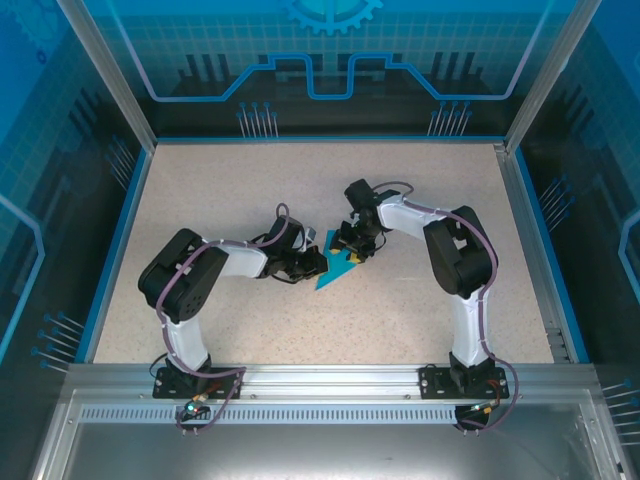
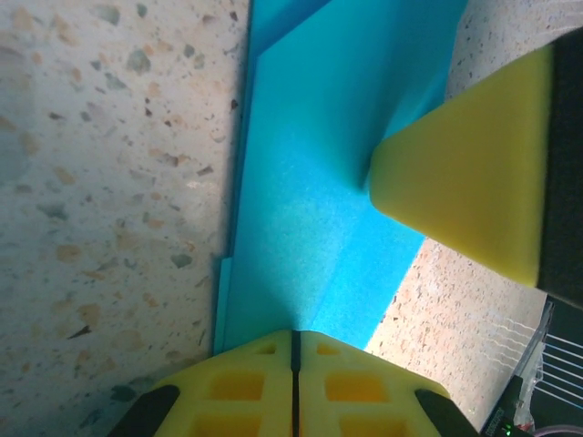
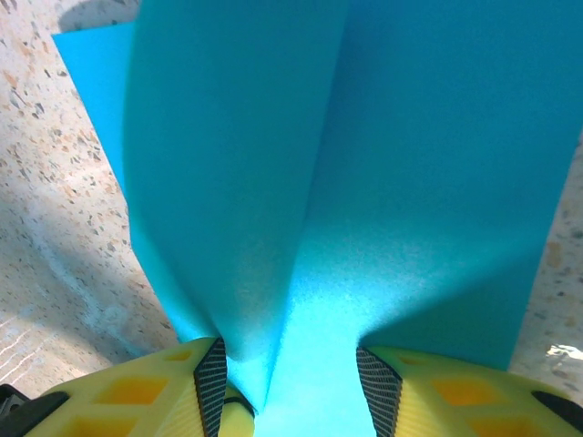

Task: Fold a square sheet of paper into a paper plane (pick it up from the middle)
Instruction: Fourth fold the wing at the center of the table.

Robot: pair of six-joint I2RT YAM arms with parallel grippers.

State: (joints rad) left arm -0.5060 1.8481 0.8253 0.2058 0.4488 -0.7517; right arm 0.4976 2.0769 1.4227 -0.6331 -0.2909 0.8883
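The square sheet of paper lies folded into a pointed turquoise shape in the middle of the table, between the two arms. In the left wrist view it lies flat with layered edges. My left gripper is shut, and its joined tips rest at the paper's near edge. My right gripper stands open over the paper. A raised flap runs up between its pads, touching the left one. One of its yellow fingers rests its tip on the sheet.
The speckled tabletop surrounds the paper. A blue rim and dark, blue-patterned walls enclose it. An aluminium rail with both arm bases runs along the near edge.
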